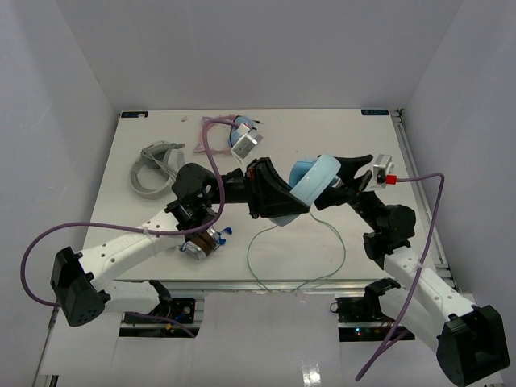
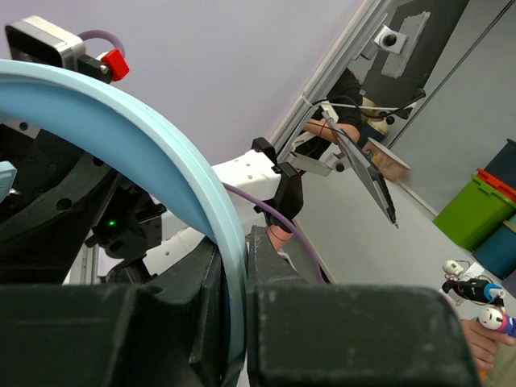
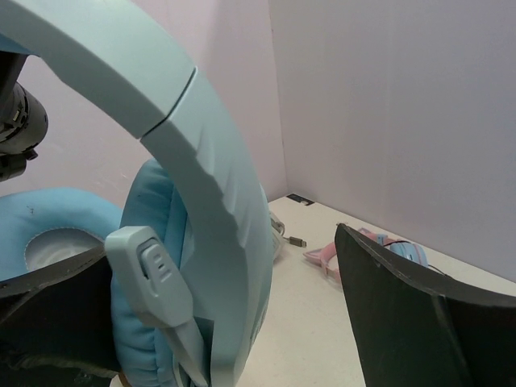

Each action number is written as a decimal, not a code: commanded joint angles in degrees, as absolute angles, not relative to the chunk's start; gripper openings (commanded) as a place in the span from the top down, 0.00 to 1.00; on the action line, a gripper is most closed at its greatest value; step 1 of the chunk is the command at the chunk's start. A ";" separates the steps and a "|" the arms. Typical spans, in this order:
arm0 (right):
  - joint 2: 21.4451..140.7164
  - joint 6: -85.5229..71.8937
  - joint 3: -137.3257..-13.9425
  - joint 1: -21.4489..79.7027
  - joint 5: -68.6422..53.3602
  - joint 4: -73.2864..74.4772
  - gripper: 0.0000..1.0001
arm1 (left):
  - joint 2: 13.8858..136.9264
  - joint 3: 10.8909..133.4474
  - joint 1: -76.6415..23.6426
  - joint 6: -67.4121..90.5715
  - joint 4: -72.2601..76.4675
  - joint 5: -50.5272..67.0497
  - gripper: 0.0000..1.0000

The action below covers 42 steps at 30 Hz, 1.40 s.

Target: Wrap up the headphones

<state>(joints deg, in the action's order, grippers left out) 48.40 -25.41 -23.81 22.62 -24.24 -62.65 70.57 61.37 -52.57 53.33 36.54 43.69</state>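
Held the headphones (image 1: pixel 310 177) by the headband in the left gripper (image 1: pixel 290 201), fingers pressed tight on the blue band, apparently clear of the table (image 1: pixel 161 234); probably to let the cable (image 1: pixel 344 256) hang free for winding. Set the right gripper (image 1: pixel 334 181) spread wide just opposite the left one, straddling the headband without squeezing, likely for steadying or a handover. Left the cable looped on the table below both claws, not yet wound.

Light blue headphones (image 1: pixel 311 179), pale green cable (image 1: pixel 266 274)
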 commanded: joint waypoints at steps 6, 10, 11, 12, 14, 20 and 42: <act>53.05 -26.68 -25.19 24.25 -26.59 -72.34 0.00 | 71.32 59.44 -52.56 58.56 52.05 45.95 1.00; 53.55 -26.34 -24.27 24.72 -25.79 -72.70 0.00 | 71.54 59.10 -52.62 58.98 54.05 46.25 1.00; 53.61 -26.28 -23.78 24.78 -25.67 -73.29 0.00 | 71.54 58.95 -52.57 59.29 54.38 46.32 1.00; 53.61 -26.28 -23.49 24.79 -25.66 -73.87 0.00 | 71.54 58.73 -52.64 59.65 54.89 46.32 1.00; 53.53 -26.36 -22.92 24.90 -25.07 -74.03 0.11 | 71.29 58.52 -52.56 59.63 55.25 46.24 1.00; 53.08 -26.82 -22.14 25.05 -24.99 -72.19 0.62 | 69.88 57.51 -52.56 56.40 53.02 45.19 0.88; 60.66 -11.06 -51.34 25.05 -5.40 0.46 0.92 | 64.67 73.41 -51.11 15.14 -18.17 -8.63 0.02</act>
<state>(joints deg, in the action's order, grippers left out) 59.17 -12.74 -47.10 25.32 -15.44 -16.51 64.05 69.55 -51.15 24.78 -2.76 9.23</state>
